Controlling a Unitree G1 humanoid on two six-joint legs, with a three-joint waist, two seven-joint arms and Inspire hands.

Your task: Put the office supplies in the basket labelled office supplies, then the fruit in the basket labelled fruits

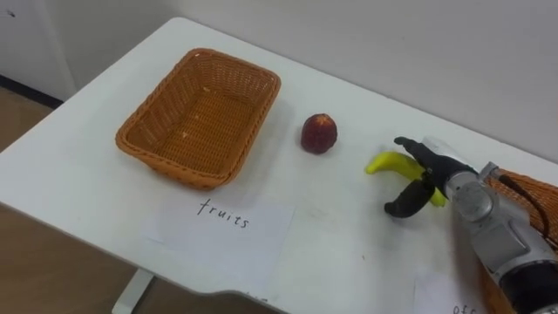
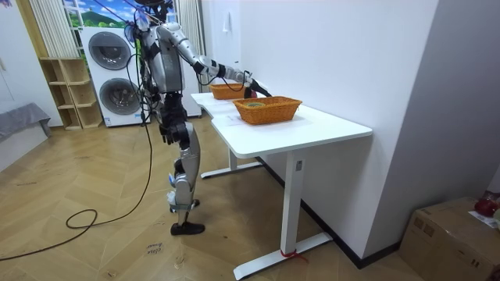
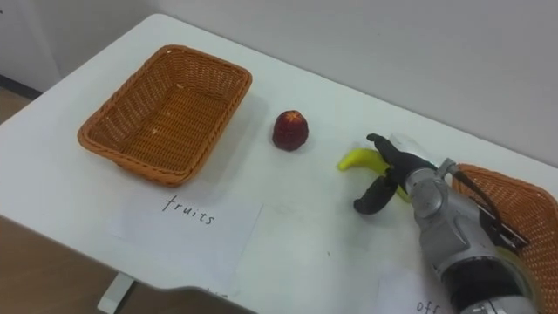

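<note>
Your right hand (image 1: 440, 177) has fingers and thumb open round the banana (image 1: 384, 163), which seems to rest on the table (image 1: 78, 187) near the right-hand basket (image 3: 514, 196); close the grip at mid-fruit, lift clear, and carry it past the red fruit (image 1: 319, 133) to the left basket (image 1: 228, 59); the paper (image 1: 225, 214) before that basket reads "fruits"; the slip (image 3: 427, 305) by your forearm begins "off", the rest cut away.

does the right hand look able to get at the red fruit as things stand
Probably not yet: the right hand is open round the banana. The red fruit lies just past it, with nothing between.
</note>
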